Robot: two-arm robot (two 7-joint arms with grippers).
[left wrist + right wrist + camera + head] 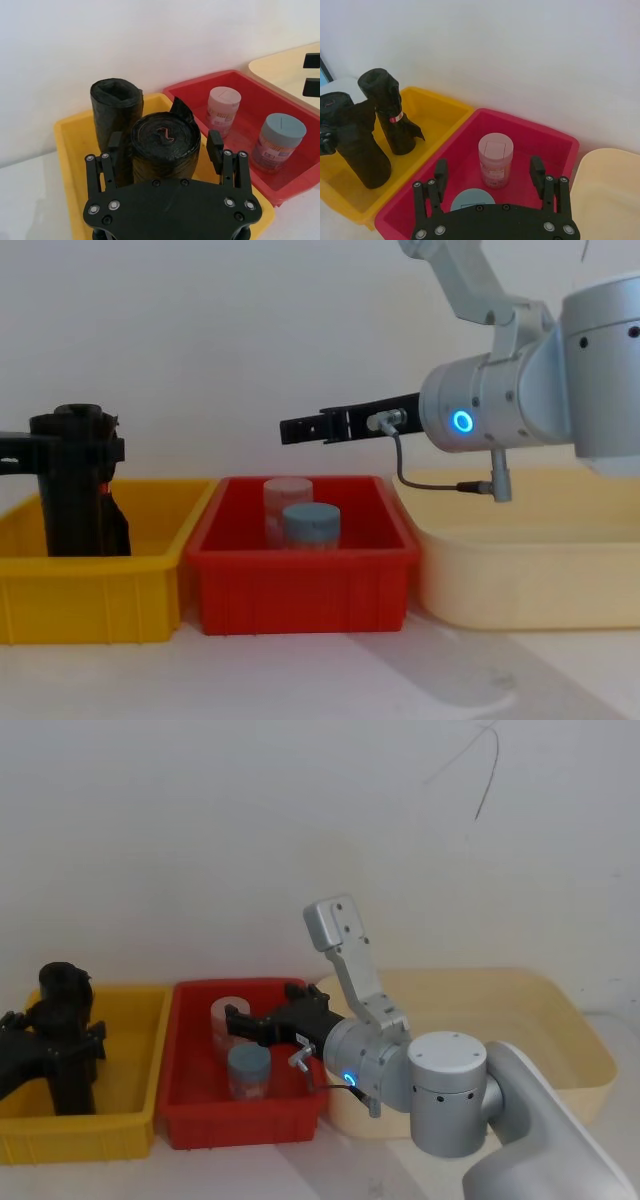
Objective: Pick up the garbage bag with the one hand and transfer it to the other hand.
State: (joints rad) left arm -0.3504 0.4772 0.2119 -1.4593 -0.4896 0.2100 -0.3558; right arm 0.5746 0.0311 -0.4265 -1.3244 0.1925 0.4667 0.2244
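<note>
The left gripper stood open astride the upright garbage bag in the yellow tray, apparently not yet clamped, so closing and lifting seemed next, toward the right gripper, gaping empty above the red tray.

The garbage bag is thin black plastic, wrinkled and faintly glossy. The yellow bin and red bin are smooth, shiny plastic.

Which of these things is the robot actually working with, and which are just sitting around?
In the job: garbage bag; left gripper, around it; right gripper, over the red bin; pink jar.
Lying about: red-marked black roll; blue jar; cream tub.
</note>
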